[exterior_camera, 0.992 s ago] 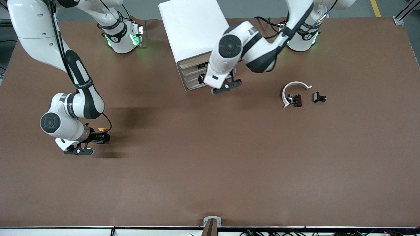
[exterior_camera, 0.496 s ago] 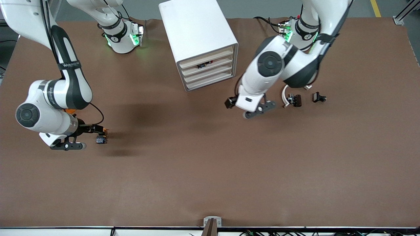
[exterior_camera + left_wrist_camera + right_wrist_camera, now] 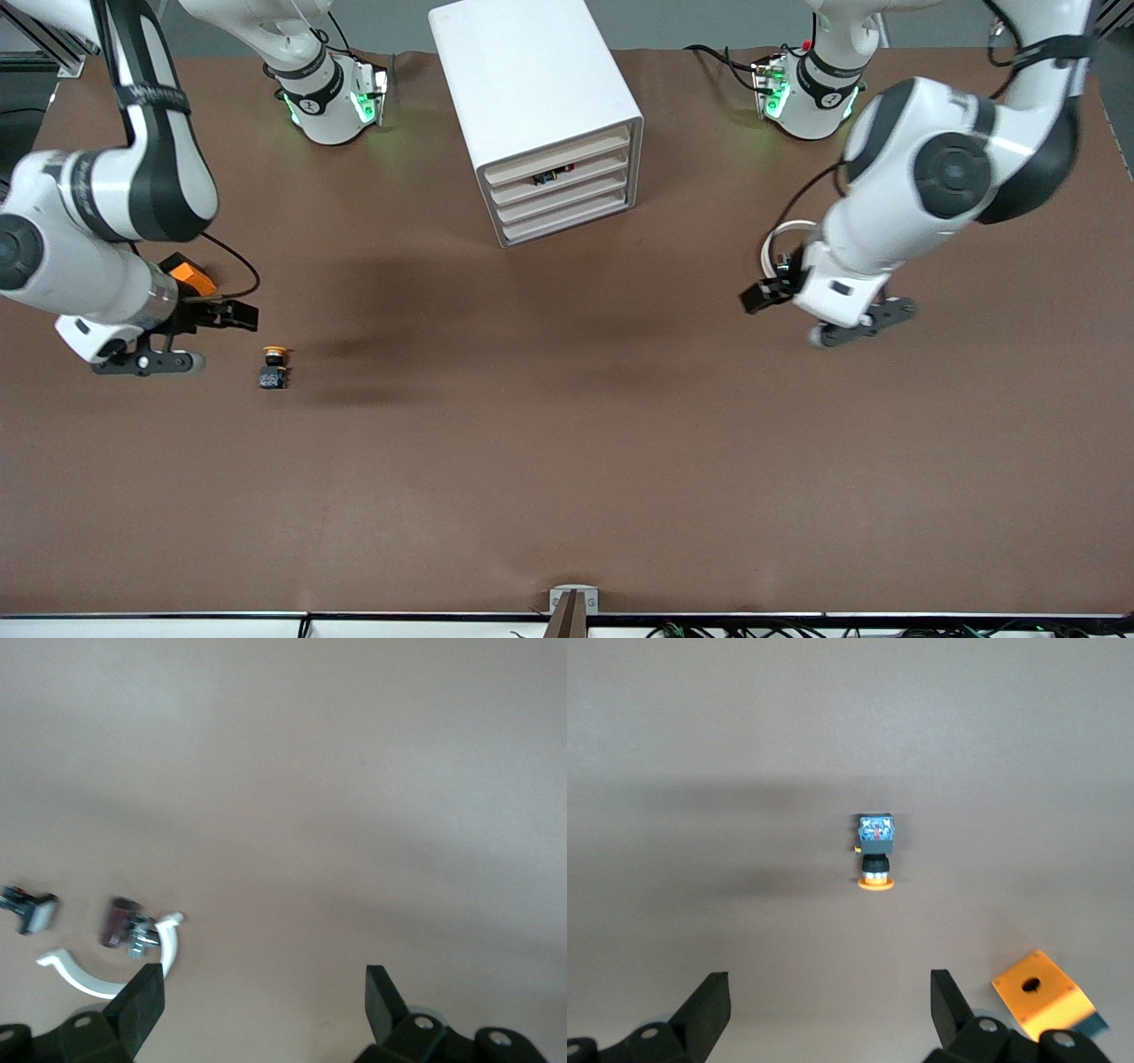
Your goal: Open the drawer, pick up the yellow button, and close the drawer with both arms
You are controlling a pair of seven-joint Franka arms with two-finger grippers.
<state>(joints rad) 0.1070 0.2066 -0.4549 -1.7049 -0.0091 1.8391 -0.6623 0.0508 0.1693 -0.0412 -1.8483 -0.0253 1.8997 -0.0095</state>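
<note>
My right gripper (image 3: pixel 232 315) hangs over the table (image 3: pixel 567 461) at the right arm's end, fingers spread and empty. The button (image 3: pixel 275 368) lies on its side on the table at about five o'clock from it in the front view, apart from my fingers; the orange square block (image 3: pixel 188 276) sits close by. My left gripper (image 3: pixel 764 295) hangs spread and empty beside the white curved strip (image 3: pixel 780 244). On the cabinet (image 3: pixel 536 111), every drawer (image 3: pixel 560 174) is pushed in.
</note>
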